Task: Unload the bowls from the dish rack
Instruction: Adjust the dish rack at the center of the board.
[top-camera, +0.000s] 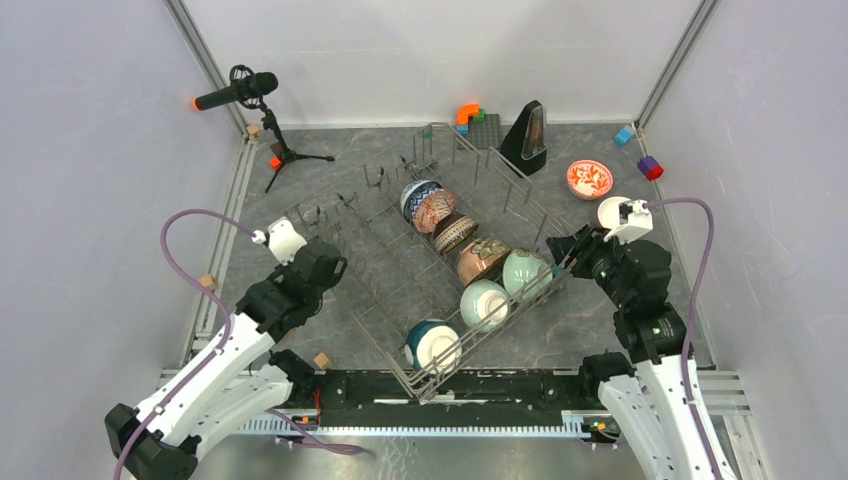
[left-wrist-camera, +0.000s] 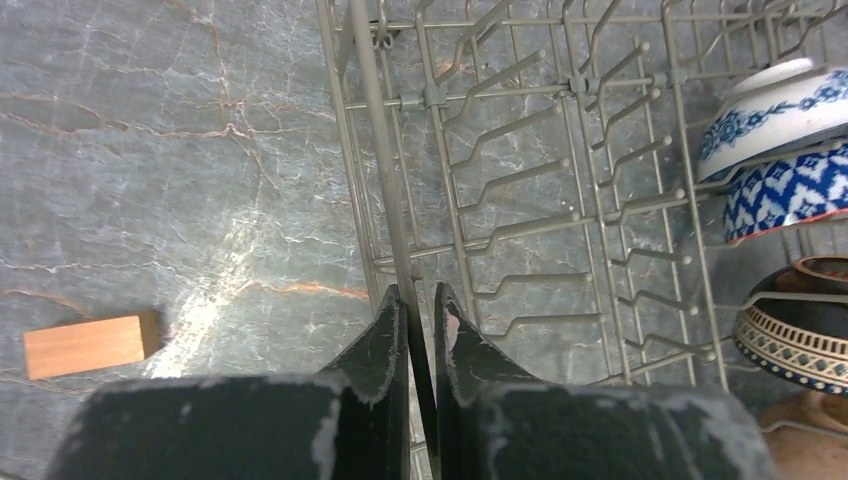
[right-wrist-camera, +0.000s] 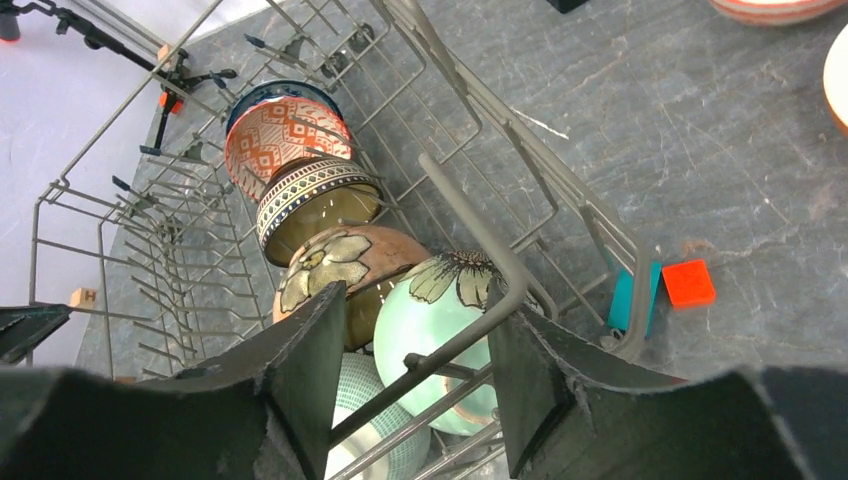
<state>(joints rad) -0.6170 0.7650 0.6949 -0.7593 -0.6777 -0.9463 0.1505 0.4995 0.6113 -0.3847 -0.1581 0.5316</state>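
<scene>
Dish rack: The grey wire dish rack (top-camera: 370, 255) lies diagonally on the tabletop (top-camera: 300, 190), between your two arms. Its left half shows only bare tines, and its right half carries the bowls.
Bowls in the rack: Seven bowls stand on edge in one row along the right side. From the far end they are the blue-white bowl (top-camera: 415, 192), the red-lattice bowl (top-camera: 434, 210), the striped bowl (top-camera: 455, 233), the tan floral bowl (top-camera: 482, 258), the mint green bowl (top-camera: 525, 272), the white bowl (top-camera: 483, 303) and the teal bowl (top-camera: 432, 343) at the near corner.
Bowl outside: The red-floral bowl (top-camera: 589, 179) sits upright on the tabletop, to the right of the rack and apart from it. I judge this one as unloaded, so most of the task remains.
Left gripper: The jaws of your left gripper (left-wrist-camera: 422, 300) are together on a thin side wire at the left edge of the rack, and the wire runs between them. I think you hold it there so the rack does not slide when a bowl is pulled out.
Right gripper: The jaws of your right gripper (right-wrist-camera: 418, 305) are apart and straddle the thick top rail, with the mint green bowl just below and between them. They clamp nothing.
Step in hand: The mint green bowl seems to be your target, because it is nearest to these jaws.
Risk: The rail stands between the jaws together with the bowl, so closing here may catch the rail. The tan floral bowl is just beside it and may shift.
</scene>
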